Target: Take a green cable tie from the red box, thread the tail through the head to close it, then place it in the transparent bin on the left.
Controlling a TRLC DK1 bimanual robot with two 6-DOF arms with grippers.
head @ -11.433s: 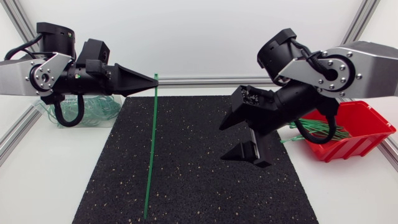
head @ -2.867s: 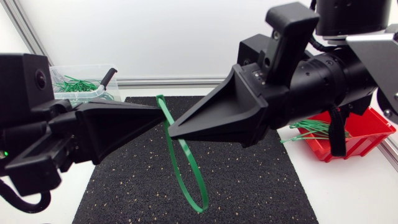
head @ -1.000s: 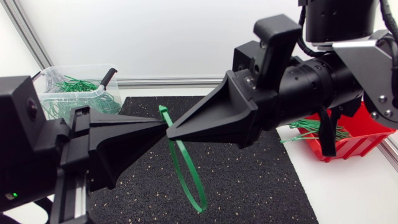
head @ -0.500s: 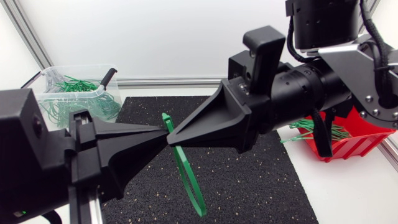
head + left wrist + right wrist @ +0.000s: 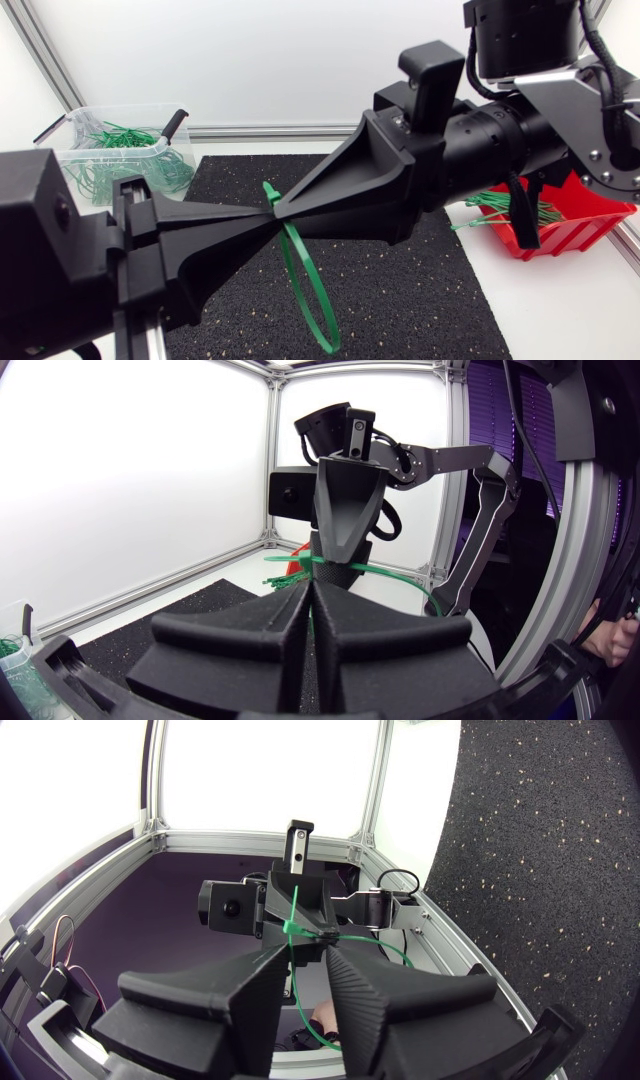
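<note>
**A:** Where's the tie right now, and what are the jaws doing?

**B:** The thin green plastic cable tie (image 5: 324, 340) is up in the air over the black rubber mat (image 5: 420, 300), the one with pale specks. It's bent into a long teardrop loop hanging under the point where the two sets of wedge-shaped matte black jaws meet tip to tip. The left arm (image 5: 60, 270) has its jaws pressed together on the tie. The right arm (image 5: 500, 140) has its jaws pinching it too, right by the little square head.

**A:** And the boxes?

**B:** The glossy red plastic box (image 5: 595, 210) sits on the white counter (image 5: 570, 320) to the right, with straight green ties poking out. The transparent plastic bin (image 5: 75, 125) is at the back left, holding a tangle of looped green ones.
</note>
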